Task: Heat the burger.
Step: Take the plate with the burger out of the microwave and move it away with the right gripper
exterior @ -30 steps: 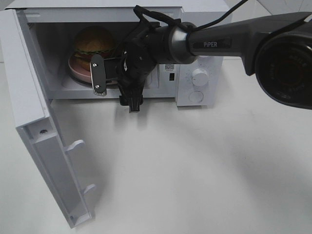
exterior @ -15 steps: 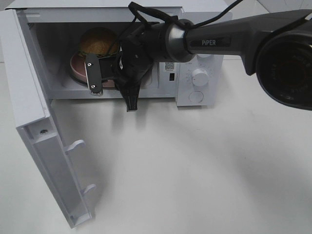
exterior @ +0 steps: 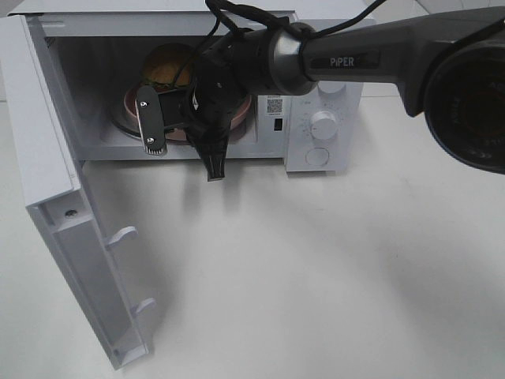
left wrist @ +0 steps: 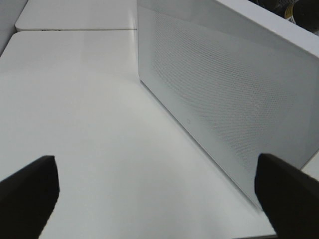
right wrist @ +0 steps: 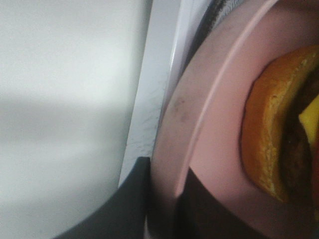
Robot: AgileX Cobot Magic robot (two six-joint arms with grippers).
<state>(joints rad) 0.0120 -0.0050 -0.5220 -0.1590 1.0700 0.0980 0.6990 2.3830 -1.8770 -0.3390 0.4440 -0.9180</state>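
A white microwave (exterior: 316, 95) stands at the back of a white table (exterior: 331, 276), its door (exterior: 55, 213) swung wide open toward the left in the high view. Inside the cavity sits the burger (exterior: 167, 65), with a golden-brown bun, on a pink plate (exterior: 126, 106).

The right arm (exterior: 379, 55), dark grey with "PIPER" printed on it, reaches across from the right side into the open microwave. Its right gripper (exterior: 170, 130) is at the front of the cavity, at the near edge of the plate. One finger (exterior: 148, 122), with a pale pad, lies across the plate's front edge; another dark finger (exterior: 215, 162) hangs down past the microwave's front sill. In the right wrist view, the plate's pink rim (right wrist: 199, 129) fills the picture with the burger's orange bun edge (right wrist: 264, 134) beside it, and a dark finger (right wrist: 124, 209) presses against the rim, so the claw looks clamped on the plate.

The left wrist view shows the left gripper (left wrist: 159, 191) with its two dark fingertips (left wrist: 30, 189) spread far apart, hovering over the bare table beside the microwave's perforated white door.
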